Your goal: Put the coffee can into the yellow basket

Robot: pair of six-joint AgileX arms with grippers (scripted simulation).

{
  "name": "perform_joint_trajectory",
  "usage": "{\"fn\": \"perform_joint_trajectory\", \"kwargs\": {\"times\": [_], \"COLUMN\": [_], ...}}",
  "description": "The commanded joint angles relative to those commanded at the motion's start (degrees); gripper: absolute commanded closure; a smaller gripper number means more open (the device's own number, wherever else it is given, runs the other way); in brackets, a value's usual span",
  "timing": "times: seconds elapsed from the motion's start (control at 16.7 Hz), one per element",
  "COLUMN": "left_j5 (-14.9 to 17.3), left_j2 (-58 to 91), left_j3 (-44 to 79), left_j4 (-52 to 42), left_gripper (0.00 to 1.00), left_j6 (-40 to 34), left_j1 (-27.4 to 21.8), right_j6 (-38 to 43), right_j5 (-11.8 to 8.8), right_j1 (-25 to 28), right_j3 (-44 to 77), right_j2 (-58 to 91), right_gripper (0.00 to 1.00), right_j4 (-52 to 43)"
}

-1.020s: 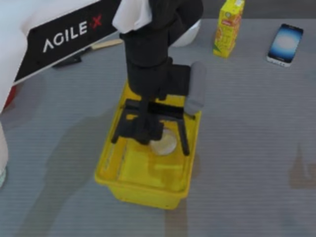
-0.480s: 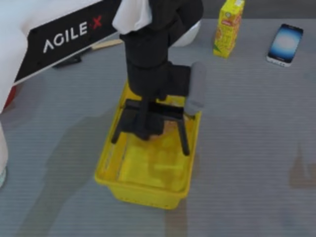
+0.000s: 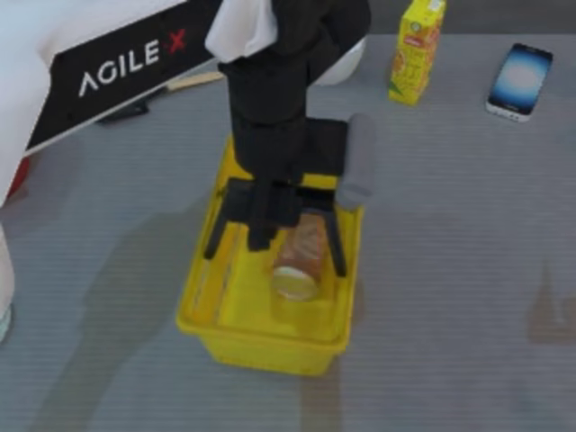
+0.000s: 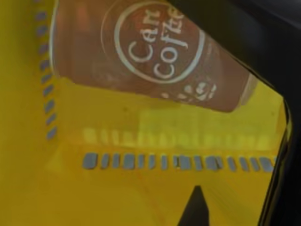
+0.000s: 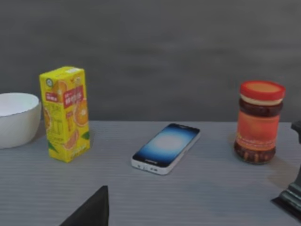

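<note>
one arm at work. top view: left gripper (image 3: 286, 236) hangs over the yellow basket (image 3: 202, 301), which sits near the table's middle. the coffee can (image 3: 300, 256) is inside the basket walls, tilted, pale end facing the camera, just beside the basket's right wall. its upper part sits between the two dark fingers, but whether they touch it cannot be told here. juice carton (image 3: 416, 49) and smartphone (image 3: 519, 79) stand well apart at the far right; a white bowl (image 3: 346, 61) peeks from behind the arm.

left wrist view: coffee can (image 4: 150, 56) fills the upper frame, lying slanted, printed roundel toward the lens, over the yellow basket (image 4: 117, 188) floor and its row of slots. no finger pad is seen pressing its sides, so i judge the pincer released and the can loose, falling or settling.

right wrist view: right arm parked, facing juice carton (image 5: 65, 113), smartphone (image 5: 165, 147), red-lidded sauce jar (image 5: 257, 121) and bowl (image 5: 14, 117); its own finger state i cannot tell.

note on the step: release looks done. doing it well means keeping the fingers spread and lifting straight up, clear of the black folding handle (image 3: 337, 243) and the right wall, so nothing nudges the can back out.
</note>
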Motion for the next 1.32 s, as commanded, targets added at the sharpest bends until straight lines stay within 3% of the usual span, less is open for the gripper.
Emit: {"fn": "perform_joint_trajectory", "kwargs": {"times": [1.32], "left_j5": [0.00], "left_j2": [0.00], "left_j3": [0.00], "left_j4": [0.00], "left_gripper": [1.00], "left_j6": [0.00], "left_j1": [0.00], "right_j6": [0.00], "right_j5": [0.00], "right_j1": [0.00], "right_j3": [0.00], "right_j2": [0.00], "right_gripper": [0.00], "right_j4": [0.00]}}
